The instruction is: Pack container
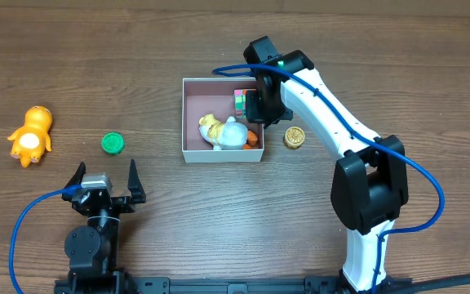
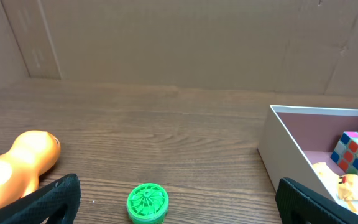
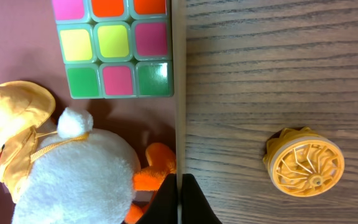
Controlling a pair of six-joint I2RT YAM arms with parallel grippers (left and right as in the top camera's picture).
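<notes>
Overhead: container [image 1: 201, 100] holds puzzle cube [image 1: 240, 101] and plush duck [image 1: 225, 132].

Table [image 1: 382, 49]: container [image 1: 219, 156]; toy [image 1: 29, 135]; two discs [image 1: 113, 144] [image 1: 294, 137]

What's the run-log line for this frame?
left gripper: open, empty | right gripper: shut, at container right wall | in container: cube, plush duck | outside: orange toy, green disc, yellow disc

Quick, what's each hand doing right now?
Left hand: open, holding nothing.
Right hand: closed, tips at the box wall; whether it pinches the wall cannot be told.
</notes>
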